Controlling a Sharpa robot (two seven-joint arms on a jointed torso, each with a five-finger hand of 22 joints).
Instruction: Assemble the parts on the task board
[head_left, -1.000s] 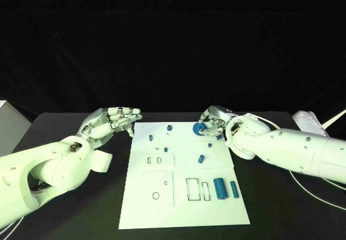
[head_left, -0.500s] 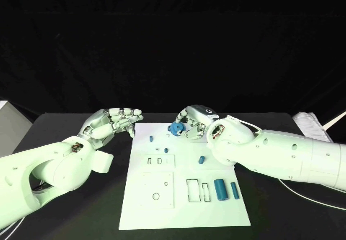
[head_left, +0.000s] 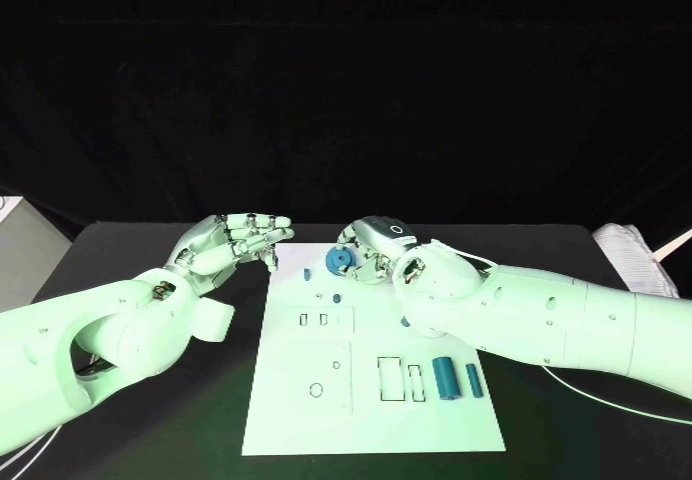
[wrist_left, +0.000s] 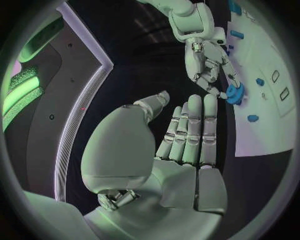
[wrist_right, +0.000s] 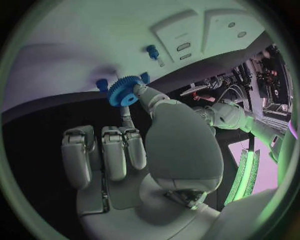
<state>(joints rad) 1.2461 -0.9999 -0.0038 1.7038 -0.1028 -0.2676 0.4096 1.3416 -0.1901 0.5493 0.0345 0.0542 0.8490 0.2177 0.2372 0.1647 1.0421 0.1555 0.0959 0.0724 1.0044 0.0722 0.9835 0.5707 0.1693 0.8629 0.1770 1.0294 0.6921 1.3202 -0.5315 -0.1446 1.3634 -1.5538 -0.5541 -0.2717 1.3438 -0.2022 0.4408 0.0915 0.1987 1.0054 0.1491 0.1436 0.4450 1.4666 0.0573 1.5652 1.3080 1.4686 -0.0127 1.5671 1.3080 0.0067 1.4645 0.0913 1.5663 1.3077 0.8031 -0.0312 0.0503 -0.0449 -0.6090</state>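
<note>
The right hand (head_left: 378, 247) pinches a blue gear (head_left: 340, 262) above the task board's (head_left: 369, 420) far edge, while the left hand (head_left: 231, 243), fingers loosely curled and holding nothing, hovers off the board's far-left corner.

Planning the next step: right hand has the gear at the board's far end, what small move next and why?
Probably lower the blue gear onto the small peg near the task board's far left edge. The right hand pinches the gear in its fingers beside that peg, while the left hand hovers off the board holding nothing.
</note>
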